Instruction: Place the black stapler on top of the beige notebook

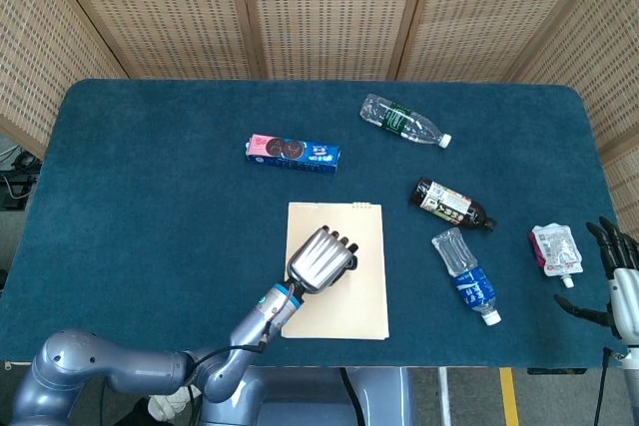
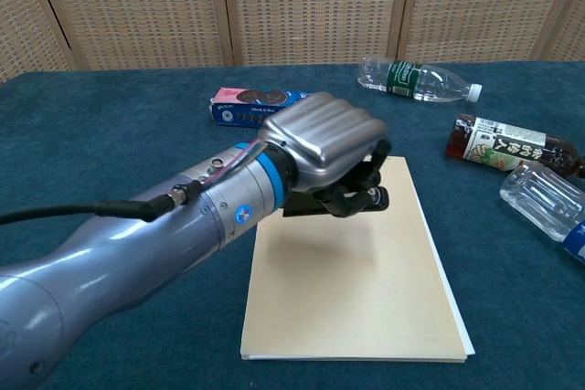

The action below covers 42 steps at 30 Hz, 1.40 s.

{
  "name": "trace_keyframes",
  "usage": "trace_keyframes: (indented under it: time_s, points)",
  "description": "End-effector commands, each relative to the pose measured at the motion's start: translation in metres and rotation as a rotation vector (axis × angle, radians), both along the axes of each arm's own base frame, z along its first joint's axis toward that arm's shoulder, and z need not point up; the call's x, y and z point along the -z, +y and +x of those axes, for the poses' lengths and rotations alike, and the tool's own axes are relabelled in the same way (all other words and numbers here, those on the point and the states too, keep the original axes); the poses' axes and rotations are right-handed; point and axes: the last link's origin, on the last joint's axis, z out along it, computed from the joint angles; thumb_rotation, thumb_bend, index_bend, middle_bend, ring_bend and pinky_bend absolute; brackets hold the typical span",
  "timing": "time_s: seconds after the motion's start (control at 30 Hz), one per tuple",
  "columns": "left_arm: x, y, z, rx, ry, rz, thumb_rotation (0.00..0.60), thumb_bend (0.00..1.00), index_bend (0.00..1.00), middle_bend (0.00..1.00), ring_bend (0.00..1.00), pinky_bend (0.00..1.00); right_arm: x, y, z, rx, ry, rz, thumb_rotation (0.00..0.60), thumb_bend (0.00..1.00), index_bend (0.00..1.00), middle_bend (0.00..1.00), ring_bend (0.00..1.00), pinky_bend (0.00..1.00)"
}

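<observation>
Carry: While your left hand (image 2: pixel 327 148) hangs above the beige notebook (image 2: pixel 352 289), its fingers (image 2: pixel 352 196) are curled around the black stapler (image 2: pixel 370 198), which sits clear of the cover.
Where the stapler is: You have it over the upper middle of the notebook, a shadow beneath it in the chest view, so it looks lifted, not resting.
Why held so: You grip from above with the palm down, which keeps the stapler roughly level for a flat set-down.
Right hand: Your right hand (image 1: pixel 619 276) waits at the table (image 1: pixel 150 167) edge, fingers apart and holding nothing, near the white pouch (image 1: pixel 554 249).
Next, as a judgement: You likely need only to lower and release.
Risk: The notebook may slide on the cloth if you press sideways.
</observation>
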Motion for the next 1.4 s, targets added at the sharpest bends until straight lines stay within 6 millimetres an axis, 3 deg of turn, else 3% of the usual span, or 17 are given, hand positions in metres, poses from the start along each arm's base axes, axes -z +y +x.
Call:
trace_keyframes:
  time_s: [0.03,0.13,0.23,0.33,0.43,0.53,0.7,0.9,0.97,1.13,1.23,1.37,1.4]
  points:
    - [0.007,-0.004,0.002,0.012,0.023,-0.006,0.6,0.66,0.83,0.59,0.57,0.57,-0.002,0.0,0.0,-0.002,-0.005,-0.005,0.6,0.09,0.0,0.0,0.0,0.0]
    - [0.013,-0.007,0.002,0.01,0.034,-0.008,0.6,0.65,0.81,0.56,0.56,0.55,-0.004,0.001,0.0,-0.004,-0.018,-0.012,0.6,0.09,0.0,0.0,0.0,0.0]
    - [0.019,-0.01,0.001,0.016,0.055,-0.001,0.6,0.59,0.75,0.46,0.49,0.46,-0.005,0.001,0.0,-0.003,-0.023,-0.02,0.6,0.09,0.0,0.0,0.0,0.0]
    - [0.024,-0.011,0.0,-0.01,0.066,-0.006,0.6,0.49,0.59,0.21,0.27,0.27,-0.005,0.001,-0.001,0.0,-0.02,-0.016,0.6,0.09,0.0,0.0,0.0,0.0]
    - [0.024,-0.012,0.0,-0.033,0.077,-0.015,0.6,0.43,0.41,0.03,0.1,0.1,-0.004,0.001,0.0,-0.003,-0.017,-0.015,0.6,0.09,0.0,0.0,0.0,0.0]
    - [0.022,-0.012,0.001,-0.039,0.07,-0.005,0.6,0.42,0.28,0.0,0.01,0.03,-0.004,0.001,0.001,-0.006,-0.017,-0.015,0.6,0.09,0.0,0.0,0.0,0.0]
    - [0.015,-0.011,0.003,-0.036,0.041,0.022,0.6,0.41,0.13,0.0,0.0,0.0,-0.005,0.002,0.001,-0.007,-0.018,-0.022,0.6,0.09,0.0,0.0,0.0,0.0]
    - [0.004,-0.01,0.003,-0.04,-0.005,0.042,0.6,0.41,0.06,0.0,0.0,0.0,-0.006,0.002,0.002,-0.011,-0.013,-0.024,0.6,0.09,0.0,0.0,0.0,0.0]
    - [-0.004,-0.009,0.001,-0.041,-0.027,0.057,0.6,0.39,0.05,0.0,0.0,0.0,-0.006,0.002,0.002,-0.012,-0.012,-0.023,0.6,0.09,0.0,0.0,0.0,0.0]
    - [-0.051,-0.007,-0.033,-0.101,-0.09,0.193,0.6,0.32,0.04,0.0,0.0,0.0,-0.007,0.003,0.001,-0.003,0.0,-0.024,0.6,0.09,0.0,0.0,0.0,0.0]
    - [-0.086,-0.006,-0.072,-0.191,-0.101,0.264,0.6,0.24,0.01,0.0,0.0,0.0,-0.004,0.003,0.001,0.001,0.023,-0.015,0.6,0.09,0.0,0.0,0.0,0.0]
    - [-0.126,-0.012,-0.113,-0.32,-0.104,0.289,0.6,0.2,0.0,0.0,0.0,0.0,0.001,0.003,0.001,0.011,0.061,-0.004,0.6,0.09,0.0,0.0,0.0,0.0]
    - [-0.143,-0.015,-0.131,-0.378,-0.114,0.308,0.6,0.19,0.0,0.0,0.0,0.0,0.004,0.003,0.002,0.011,0.073,0.002,0.6,0.09,0.0,0.0,0.0,0.0]
